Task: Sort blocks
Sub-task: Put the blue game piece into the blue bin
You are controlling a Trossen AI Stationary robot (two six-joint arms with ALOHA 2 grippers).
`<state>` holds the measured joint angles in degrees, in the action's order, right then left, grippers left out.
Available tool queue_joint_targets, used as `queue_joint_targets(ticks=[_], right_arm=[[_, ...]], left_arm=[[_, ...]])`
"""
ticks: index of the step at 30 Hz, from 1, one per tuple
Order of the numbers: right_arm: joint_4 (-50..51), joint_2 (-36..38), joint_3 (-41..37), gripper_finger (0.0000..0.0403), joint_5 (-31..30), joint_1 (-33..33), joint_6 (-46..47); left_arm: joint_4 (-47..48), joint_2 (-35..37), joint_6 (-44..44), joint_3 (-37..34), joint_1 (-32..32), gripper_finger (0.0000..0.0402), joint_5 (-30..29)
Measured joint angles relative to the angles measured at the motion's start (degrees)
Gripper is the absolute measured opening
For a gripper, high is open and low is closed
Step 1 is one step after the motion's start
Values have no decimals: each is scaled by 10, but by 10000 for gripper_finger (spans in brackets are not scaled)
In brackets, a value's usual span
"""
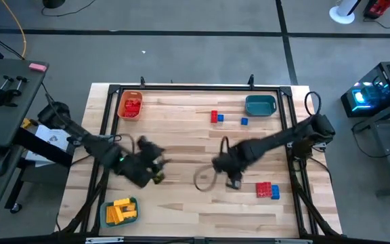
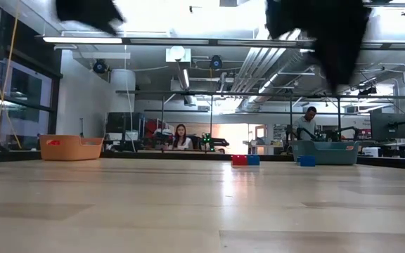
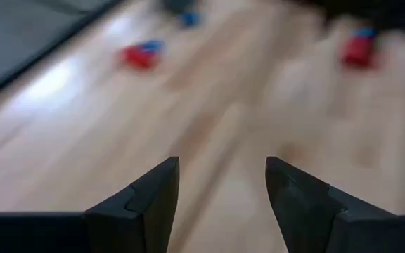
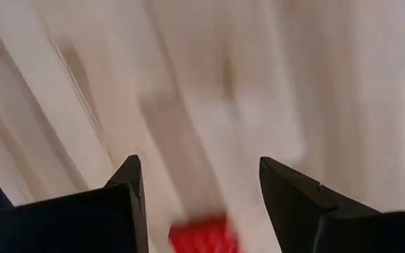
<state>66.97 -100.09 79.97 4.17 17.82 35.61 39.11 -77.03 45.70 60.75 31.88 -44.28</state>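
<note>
Over the middle of the table [image 1: 181,210], both arms hang above bare wood. Left gripper [image 1: 156,171] sits left of centre, toward the near edge; its jaws are about half open with nothing between them, clear in the left wrist view [image 3: 222,186]. Right gripper [image 1: 230,177] sits right of centre, jaws also part open and empty [image 4: 201,184]; a red block [image 4: 201,235] shows on the table just beyond its fingers, not gripped.

Blocks: a red and blue cluster [image 1: 267,190] lies near the right edge, toward the near side, close beside the right gripper. A red block [image 1: 214,117] with a blue block [image 1: 221,118] touching it lies near the far edge, right of centre; a single blue block [image 1: 244,121] sits just beside them, in front of the teal tray [image 1: 260,105]. Same pair and the single blue show in the low view [image 2: 240,160].

Orange tray [image 1: 130,106] at the far left corner holds red blocks [image 1: 133,106]. Teal tray [image 1: 121,211] at the near left corner holds yellow blocks [image 1: 119,213]. Teal tray near the far right corner; contents cannot be made out.

Two people [image 2: 181,137] show in the room behind the table.
</note>
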Motion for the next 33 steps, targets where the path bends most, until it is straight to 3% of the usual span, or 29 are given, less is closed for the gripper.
queue_joint_targets(ticks=[4,6,8,15,22,27,33], right_arm=[[1,19,-74,165,41,69,111],[2,34,-96,165,62,106,172],[3,49,-109,165,78,142,234],[119,72,-112,150,88,242,385],[131,72,-168,14,118,260,389],[101,72,-233,6,121,252,389],[90,72,-243,1,82,249,379]], left_arm=[[-225,-22,-239,0,-59,195,173],[-303,-36,-310,0,-79,195,237],[-342,-48,-338,0,-95,195,260],[-331,-81,-309,-1,-140,195,265],[-326,-97,-283,-1,-143,195,325],[-327,-90,-283,-1,-124,195,335],[-318,-84,-252,-1,-105,195,333]])
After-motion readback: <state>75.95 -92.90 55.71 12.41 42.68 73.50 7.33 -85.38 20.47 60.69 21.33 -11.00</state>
